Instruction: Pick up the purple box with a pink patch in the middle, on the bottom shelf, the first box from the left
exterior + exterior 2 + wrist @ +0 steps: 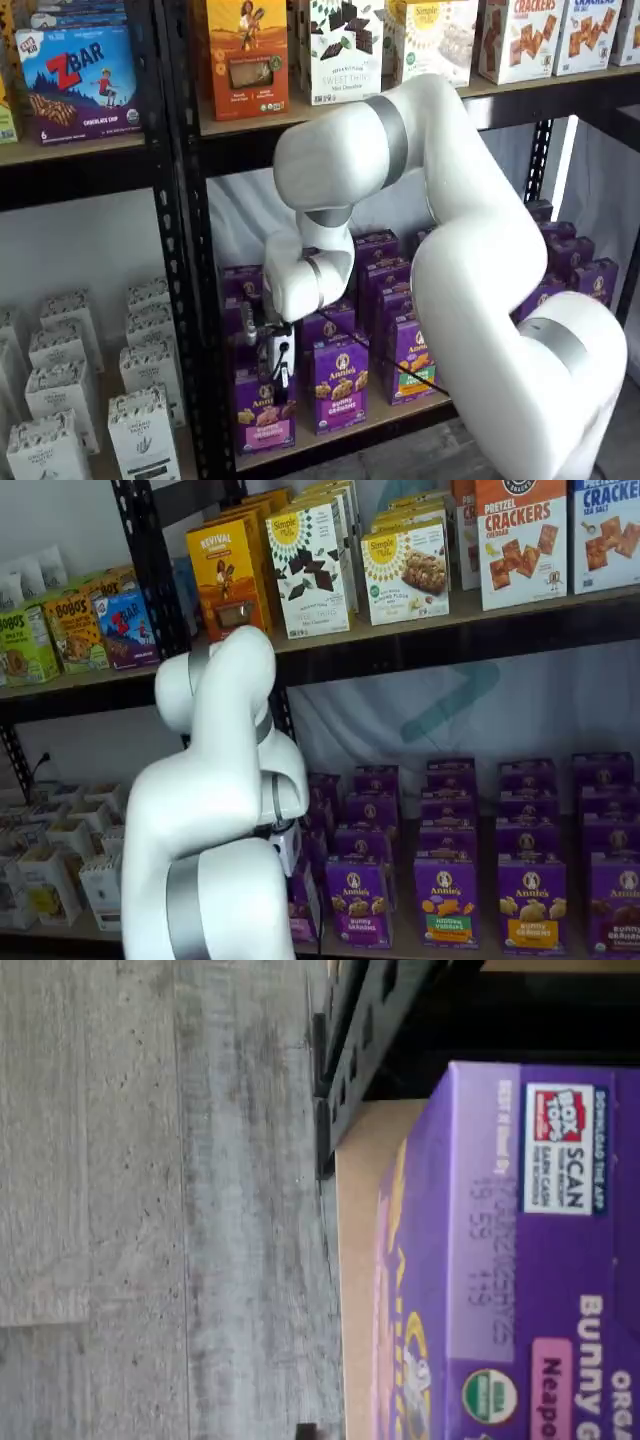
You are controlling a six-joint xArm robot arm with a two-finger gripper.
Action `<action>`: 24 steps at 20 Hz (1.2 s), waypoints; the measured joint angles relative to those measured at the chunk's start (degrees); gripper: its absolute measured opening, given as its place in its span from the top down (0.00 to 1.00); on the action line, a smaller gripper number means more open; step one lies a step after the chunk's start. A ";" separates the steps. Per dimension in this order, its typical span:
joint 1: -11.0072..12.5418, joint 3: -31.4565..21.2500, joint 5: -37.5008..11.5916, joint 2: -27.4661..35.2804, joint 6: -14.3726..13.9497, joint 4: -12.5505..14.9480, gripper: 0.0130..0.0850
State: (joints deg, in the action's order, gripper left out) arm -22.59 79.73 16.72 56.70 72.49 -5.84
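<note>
Purple box (264,412), with its pink band, is seen at the left front of the bottom shelf (345,428), right behind the gripper (277,372). Jaw state cannot be told. A centred approach is advised, clear of the neighbouring carton (337,385).

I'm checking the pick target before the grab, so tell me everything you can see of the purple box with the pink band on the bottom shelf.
The purple box is a small upright cardboard carton with a round white logo, pictured snacks and a pink band across its front. It stands at the front of the bottom shelf, leftmost in its row, beside a matching purple carton. The wrist view shows its top with a scan label, stamped date and green seal. The gripper hangs right in front of it; contact cannot be told.
</note>
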 joint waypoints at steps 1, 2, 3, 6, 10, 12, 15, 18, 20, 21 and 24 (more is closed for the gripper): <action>-0.02 0.04 -0.12 0.09 -0.23 0.22 0.28; -0.05 0.10 -0.15 0.18 -0.42 0.40 0.28; -0.07 0.18 -0.17 0.28 -0.68 0.66 0.28; -0.10 0.33 -0.34 0.58 -1.58 1.58 0.28; -0.17 0.40 -0.95 0.89 -1.92 1.89 0.28; -0.21 0.41 -1.34 1.01 -1.84 1.76 0.28; -0.23 0.39 -1.70 1.12 -1.64 1.52 0.28; -0.23 0.59 -1.34 1.21 -1.71 1.61 0.33; -0.19 0.77 -0.98 1.28 -2.10 2.06 0.39; -0.17 0.80 -0.93 1.32 -2.29 2.29 0.44; -0.07 0.92 -0.94 1.44 -3.08 3.24 0.44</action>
State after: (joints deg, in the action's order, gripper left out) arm -22.66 80.65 15.78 58.14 69.41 -2.60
